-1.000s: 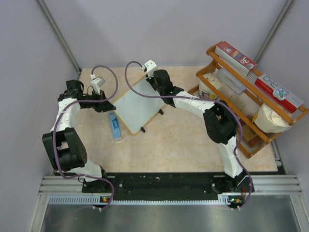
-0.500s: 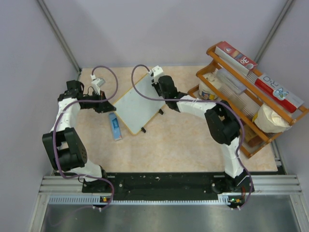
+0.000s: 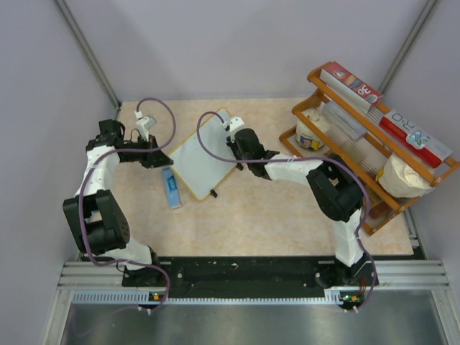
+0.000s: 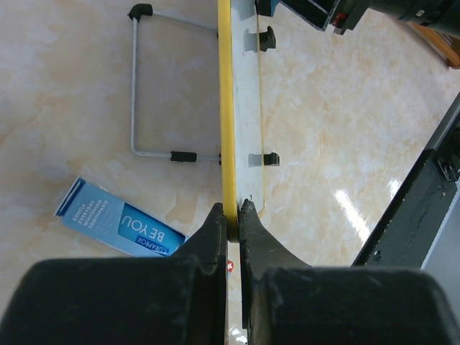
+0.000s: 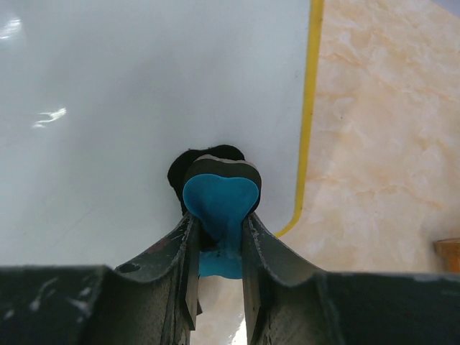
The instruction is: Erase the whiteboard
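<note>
board: small white rectangular whiteboard with thin yellow-wood frame, mid-back of beige marbled surface, between arms
left jaws: pinching its frame edge
right jaws: clamped on blue eraser block
handling: likely light, stiff, slick face; grip frame

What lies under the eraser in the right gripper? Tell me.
The whiteboard, white surface near its yellow frame edge; the eraser appears to rest its black pad on it. The patch beneath the pad is covered.

Overhead looks down; wrists (close) share whiteboard.
</note>
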Motion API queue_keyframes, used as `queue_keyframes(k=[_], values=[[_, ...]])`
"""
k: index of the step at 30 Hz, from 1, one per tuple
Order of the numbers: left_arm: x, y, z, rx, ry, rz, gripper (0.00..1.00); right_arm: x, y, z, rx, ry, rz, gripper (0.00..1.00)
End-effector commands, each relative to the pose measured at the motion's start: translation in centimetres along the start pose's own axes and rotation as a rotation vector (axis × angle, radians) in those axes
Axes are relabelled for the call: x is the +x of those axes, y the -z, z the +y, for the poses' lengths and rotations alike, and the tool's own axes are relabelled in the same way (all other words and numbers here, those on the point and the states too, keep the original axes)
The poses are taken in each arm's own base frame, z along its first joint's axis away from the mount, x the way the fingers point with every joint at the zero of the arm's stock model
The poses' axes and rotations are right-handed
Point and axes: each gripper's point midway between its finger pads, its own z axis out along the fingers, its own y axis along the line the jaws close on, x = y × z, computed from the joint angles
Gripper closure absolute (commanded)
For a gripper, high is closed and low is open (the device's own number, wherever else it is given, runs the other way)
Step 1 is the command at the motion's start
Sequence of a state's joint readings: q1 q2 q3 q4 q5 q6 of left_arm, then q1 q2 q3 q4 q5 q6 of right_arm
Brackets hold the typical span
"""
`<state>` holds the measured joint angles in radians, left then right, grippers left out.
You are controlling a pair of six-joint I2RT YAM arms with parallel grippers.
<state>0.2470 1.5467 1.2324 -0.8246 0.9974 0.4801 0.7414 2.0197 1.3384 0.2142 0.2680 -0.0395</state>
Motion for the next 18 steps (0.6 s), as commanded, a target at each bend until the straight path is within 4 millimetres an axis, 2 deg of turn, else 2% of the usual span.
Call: queue_keyframes(k=[1, 10, 18], values=[[2.3, -0.6, -0.4, 0.005, -0.068, 0.078, 1.00, -1.4, 1.9, 4.6, -0.134, -0.038, -0.029, 1.00], [2.2, -0.6, -0.3, 0.001, -0.059, 0.071, 1.00, -1.3, 2.8, 7.2, -0.188, -0.040, -0.029, 1.00], [1.9, -0.6, -0.3, 0.002, -0.053, 0.068, 1.00, -1.5, 4.4, 10.3, -0.254, -0.021, -0.039, 1.00]])
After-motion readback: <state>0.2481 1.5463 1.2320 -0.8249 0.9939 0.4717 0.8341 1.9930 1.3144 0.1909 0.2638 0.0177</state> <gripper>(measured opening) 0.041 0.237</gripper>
